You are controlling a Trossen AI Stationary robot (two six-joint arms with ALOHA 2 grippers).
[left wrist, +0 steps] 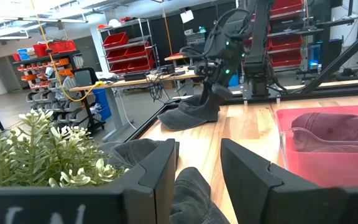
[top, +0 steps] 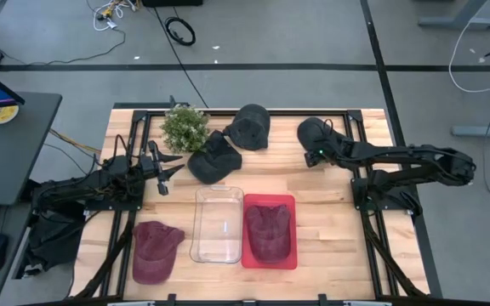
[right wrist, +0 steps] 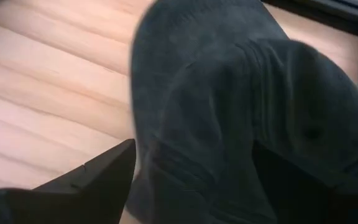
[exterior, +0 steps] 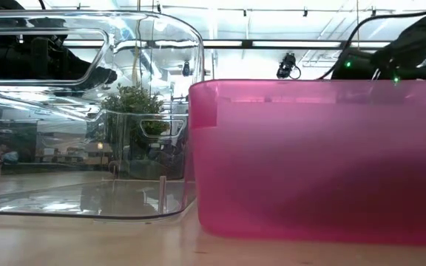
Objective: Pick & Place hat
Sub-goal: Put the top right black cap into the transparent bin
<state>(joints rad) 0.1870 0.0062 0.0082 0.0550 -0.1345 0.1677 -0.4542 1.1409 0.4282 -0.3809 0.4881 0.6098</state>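
Observation:
Three dark grey hats lie on the far half of the table. My right gripper (top: 316, 146) is at the rightmost dark hat (top: 311, 129), closing on it. My left gripper (top: 170, 172) is open at the left edge of the nearest dark hat (top: 215, 157). In the left wrist view that hat's cloth (left wrist: 191, 196) shows between the two fingers; whether they touch it I cannot tell. The third dark hat (top: 250, 126) rests flat on the table. One maroon hat (top: 268, 229) lies in the red bin (top: 289, 259), and another maroon hat (top: 156, 249) lies on the table. My right gripper does not yet hold the rightmost dark hat; cloth of its crown (right wrist: 197, 130) lies between the two open fingers (right wrist: 98, 177). They come from the table's right side, slanting down. In the left wrist view the hat (left wrist: 191, 115) rises toward the gripper, its lower part on the table.
An empty clear bin (top: 218, 223) stands left of the red bin near the front edge. A small green plant (top: 184, 127) stands beside my left gripper, toward the far edge. Bare wood lies between the bins and the dark hats.

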